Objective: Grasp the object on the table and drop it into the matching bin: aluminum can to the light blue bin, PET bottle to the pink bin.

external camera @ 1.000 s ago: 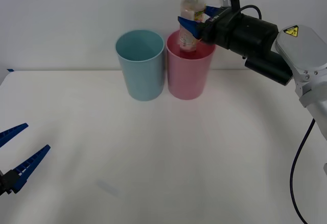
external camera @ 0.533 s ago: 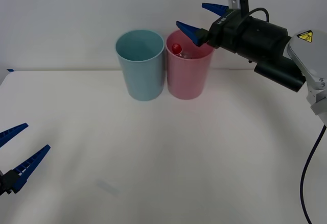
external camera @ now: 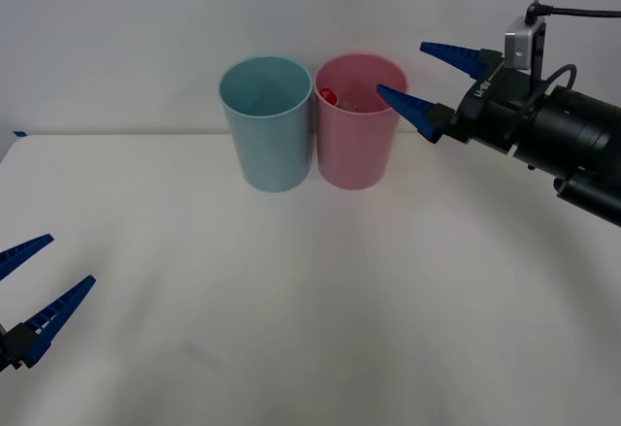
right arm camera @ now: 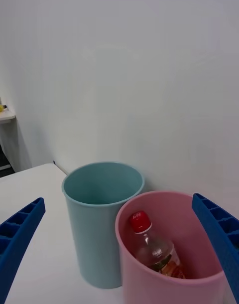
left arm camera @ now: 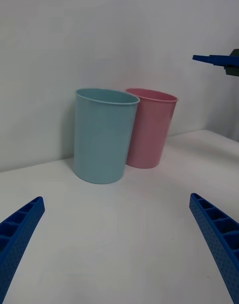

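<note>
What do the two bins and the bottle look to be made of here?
The pink bin and the light blue bin look like smooth moulded plastic: even colour, thin rims, soft sheen. The PET bottle lying inside the pink bin appears to be clear thin plastic, since its contents show through, with an opaque red cap that is probably harder plastic and a pale label, paper or film.

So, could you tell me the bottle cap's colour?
Red cap, clearest in the right wrist view.

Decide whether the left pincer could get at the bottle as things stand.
Probably not. The left pincer hangs open over the table's left side, far away, and the bottle lies deep inside the pink bin, walled in all round.
</note>
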